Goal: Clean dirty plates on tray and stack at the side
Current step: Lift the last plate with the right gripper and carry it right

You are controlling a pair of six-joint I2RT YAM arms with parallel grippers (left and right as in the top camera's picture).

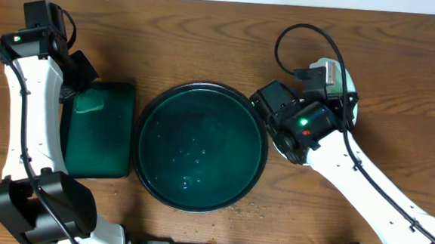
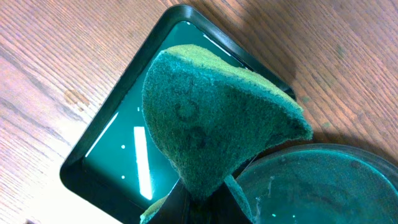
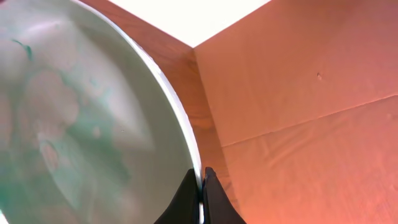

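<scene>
The large round dark tray (image 1: pixel 146 157) sits at the table's middle, with no plates showing on it. My right gripper (image 3: pixel 202 180) is shut on the rim of a white plate (image 3: pixel 74 124) smeared with green. The plate fills the left of the right wrist view and is lifted and tilted. In the overhead view the right gripper (image 1: pixel 268 102) is by the tray's right rim, and I cannot make out the plate there. My left gripper (image 2: pixel 205 200) is shut on a green sponge (image 2: pixel 211 118) over the rectangular tray. The other plates are out of view.
A small rectangular dark green tray (image 1: pixel 98 149) lies left of the round tray and also shows in the left wrist view (image 2: pixel 93 162), beside the round tray (image 2: pixel 323 180). A pale wall and cardboard (image 3: pixel 311 93) stand behind the held plate. Small specks (image 1: pixel 250 209) lie by the round tray's front right.
</scene>
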